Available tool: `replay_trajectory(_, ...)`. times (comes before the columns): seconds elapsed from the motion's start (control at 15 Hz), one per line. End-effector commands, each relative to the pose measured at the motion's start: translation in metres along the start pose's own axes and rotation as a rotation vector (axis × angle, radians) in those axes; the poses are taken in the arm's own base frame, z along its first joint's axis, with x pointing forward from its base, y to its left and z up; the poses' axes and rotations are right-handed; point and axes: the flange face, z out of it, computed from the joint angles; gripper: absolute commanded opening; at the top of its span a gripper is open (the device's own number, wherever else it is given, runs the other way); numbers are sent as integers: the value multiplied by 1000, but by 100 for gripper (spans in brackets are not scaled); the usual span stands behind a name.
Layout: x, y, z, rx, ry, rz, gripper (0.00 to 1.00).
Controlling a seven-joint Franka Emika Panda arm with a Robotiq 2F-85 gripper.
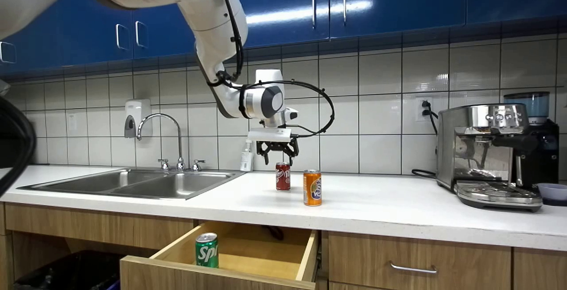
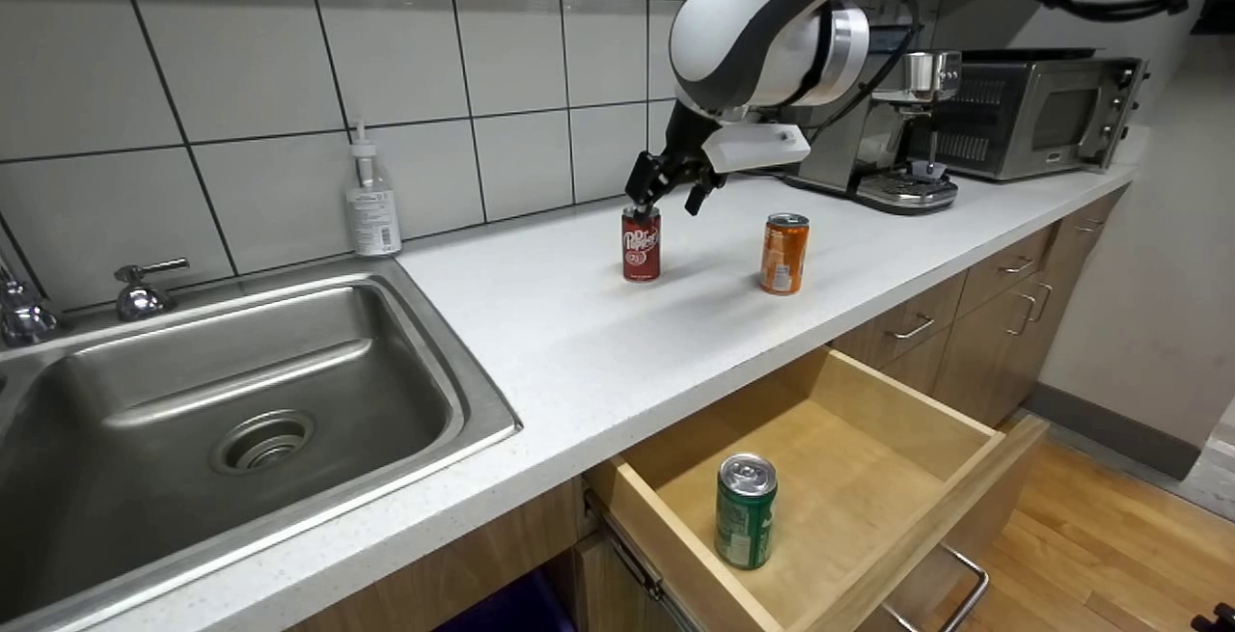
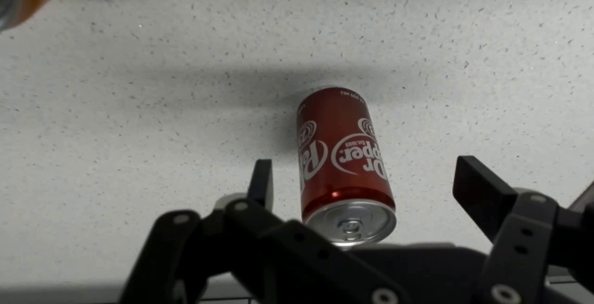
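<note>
My gripper (image 3: 364,178) is open and points down over a red Dr Pepper can (image 3: 338,141). In the wrist view the can appears between the two fingers, with a gap on each side and more room on the right. Both exterior views show the fingertips about level with the top of this upright red can (image 1: 283,180); nothing is held. An orange Fanta can (image 1: 312,189) stands upright on the white counter (image 2: 540,323), nearer its front edge. Inside the pulled-out drawer (image 2: 859,449) a green Sprite can (image 2: 746,521) stands upright, near the drawer's sink-side wall.
A double steel sink (image 1: 195,189) with a faucet (image 1: 179,144) lies beside the cans. A clear pump bottle (image 2: 373,203) stands by the tiled wall. Farther along the counter are a coffee machine (image 1: 483,148) and a microwave (image 2: 1042,116). Blue cabinets (image 1: 390,2) hang above.
</note>
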Motion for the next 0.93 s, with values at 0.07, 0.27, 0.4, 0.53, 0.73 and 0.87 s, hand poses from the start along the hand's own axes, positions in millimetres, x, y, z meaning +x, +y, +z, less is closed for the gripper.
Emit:
replay_trajectory(0.07,18,3,4,4,23,-25,100)
replay_trajectory(0.27,23,4,8,0,31,-26,100)
replay_trajectory(0.4,26,5,10,0,35,-25,100)
replay_trajectory(0.53,30,6,17,-1,37,-24,100)
replay_trajectory(0.73,33,7,24,-1,38,-22,100)
replay_trajectory(0.87,35,7,27,0,40,-23,100)
